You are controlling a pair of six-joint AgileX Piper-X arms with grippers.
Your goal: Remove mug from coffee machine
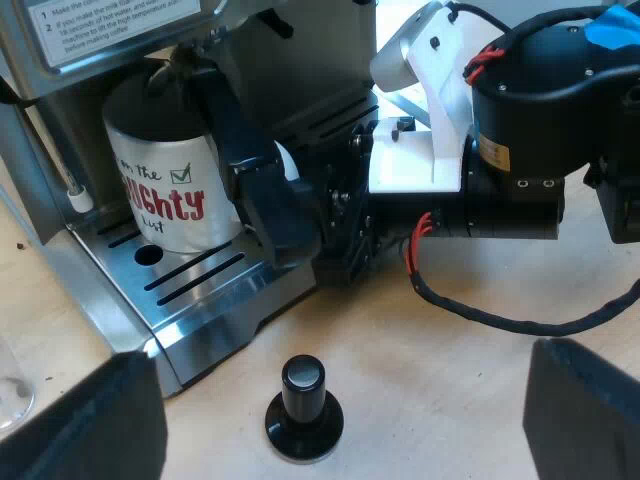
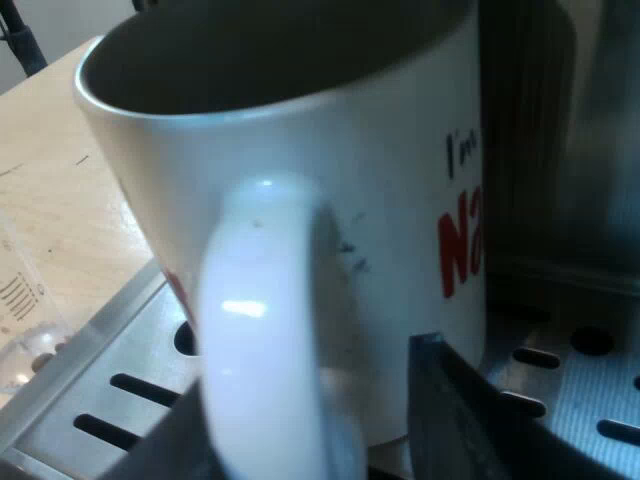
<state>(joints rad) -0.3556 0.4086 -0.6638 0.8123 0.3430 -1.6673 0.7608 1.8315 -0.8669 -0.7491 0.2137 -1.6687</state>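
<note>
Mug handle straddled by the right pincer (image 2: 300, 400) — grasp not yet made.

The mug (image 1: 165, 190) is seen standing on the drip tray (image 1: 200, 275) of the espresso machine (image 1: 100, 30). The right pincer is held apart astride the handle (image 2: 260, 300), with a gap left on one side. The left pincer (image 1: 342, 410) is held apart too, over the tabletop (image 1: 450, 370) near the tamper (image 1: 304, 405). The handle should be centred and clamped firmly before any lift — then the mug is best raised only slightly, kept upright and drawn straight out, so the tray's edge is cleared.
</note>
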